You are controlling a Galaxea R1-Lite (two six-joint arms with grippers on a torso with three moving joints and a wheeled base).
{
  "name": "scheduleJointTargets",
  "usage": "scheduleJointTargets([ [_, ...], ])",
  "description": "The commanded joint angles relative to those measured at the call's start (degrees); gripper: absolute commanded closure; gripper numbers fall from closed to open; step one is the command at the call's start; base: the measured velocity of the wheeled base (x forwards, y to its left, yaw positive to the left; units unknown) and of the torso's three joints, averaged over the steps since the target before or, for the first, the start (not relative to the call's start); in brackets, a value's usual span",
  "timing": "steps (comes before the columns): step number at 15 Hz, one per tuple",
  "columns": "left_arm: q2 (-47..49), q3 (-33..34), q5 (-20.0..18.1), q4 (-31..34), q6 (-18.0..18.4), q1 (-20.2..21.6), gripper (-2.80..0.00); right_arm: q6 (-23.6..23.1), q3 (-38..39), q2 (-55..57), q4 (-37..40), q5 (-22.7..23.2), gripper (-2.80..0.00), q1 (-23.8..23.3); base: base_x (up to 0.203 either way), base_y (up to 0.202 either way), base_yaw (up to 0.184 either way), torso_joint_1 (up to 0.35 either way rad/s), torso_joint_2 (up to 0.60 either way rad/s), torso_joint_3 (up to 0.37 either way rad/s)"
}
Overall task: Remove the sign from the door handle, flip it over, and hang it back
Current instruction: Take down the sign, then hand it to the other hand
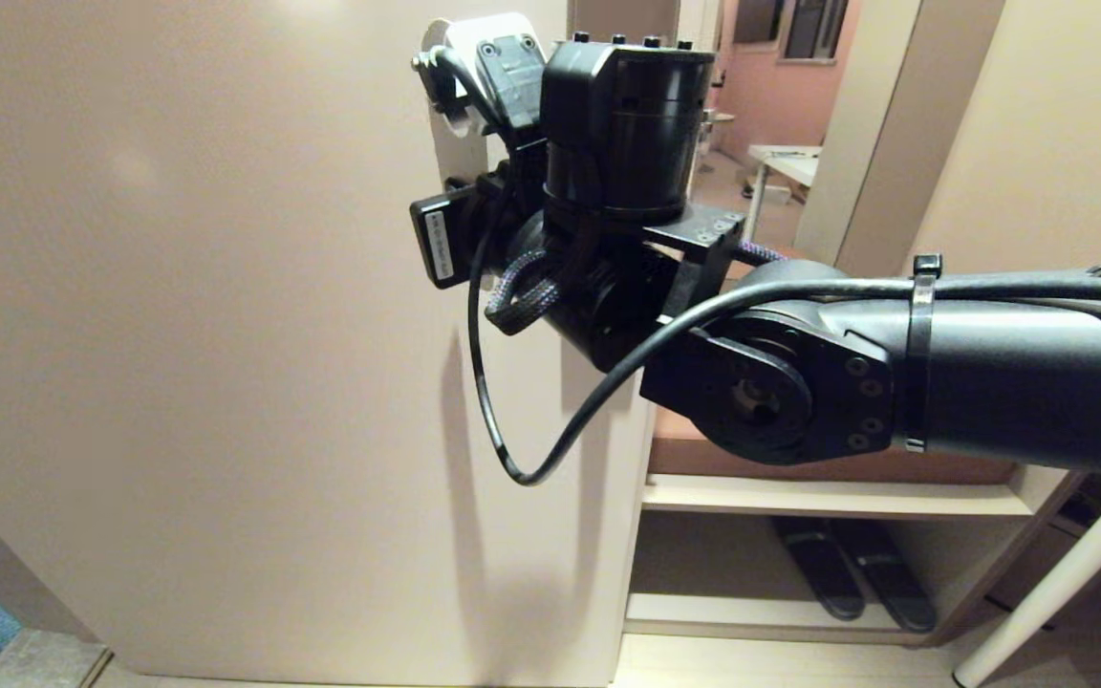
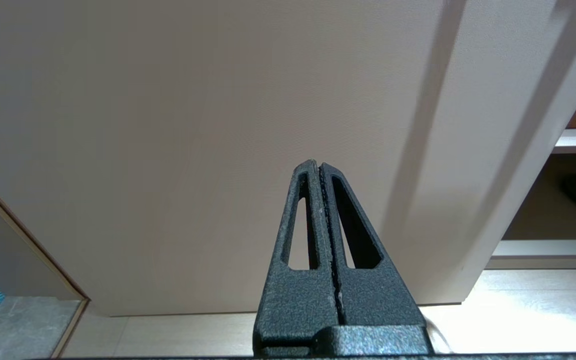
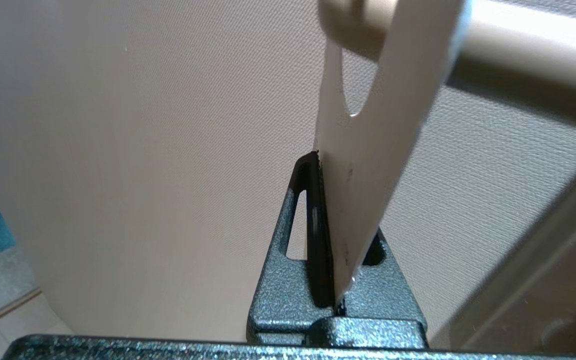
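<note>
The right gripper (image 3: 335, 235) pinches the lower part of the sign (image 3: 363, 165), a thin, stiff, pale card held edge-on, its oval hole up by the smooth, rounded cream handle (image 3: 518, 35). It looks either just about to come off or to be going back on, and I cannot tell which face shows, so how much of the task is left stays uncertain. The left gripper (image 2: 320, 172), rough black with slotted fingers, hangs low by the matte beige door (image 2: 168, 125), jaws pressed together on nothing.
</note>
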Motion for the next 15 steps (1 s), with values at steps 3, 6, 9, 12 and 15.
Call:
scheduleJointTargets([
  [3, 0.0, 0.0, 0.0, 0.0, 0.0, 0.0, 0.0, 0.2, -0.1, 0.5, -0.1, 0.0, 0.0, 0.1, 0.0, 0.0, 0.0, 0.0, 0.0, 0.0],
  [6, 0.0, 0.0, 0.0, 0.0, 0.0, 0.0, 0.0, 0.4, 0.9, -0.2, -0.1, 0.1, 0.0, 1.1, 0.0, 0.0, 0.0, 0.0, 0.0, 0.0],
  [9, 0.0, 0.0, 0.0, 0.0, 0.0, 0.0, 0.0, 0.1, 2.7, -1.7, -0.1, 0.2, 0.0, 1.5, 0.0, 0.0, 0.0, 0.0, 0.0, 0.0],
  [12, 0.0, 0.0, 0.0, 0.0, 0.0, 0.0, 0.0, -0.2, 5.4, -4.5, 0.0, 0.2, 0.0, 1.7, 0.0, 0.0, 0.0, 0.0, 0.0, 0.0],
  [15, 0.0, 0.0, 0.0, 0.0, 0.0, 0.0, 0.0, -1.7, 9.7, -8.7, 0.0, 0.2, 0.0, 1.6, 0.0, 0.0, 0.0, 0.0, 0.0, 0.0],
])
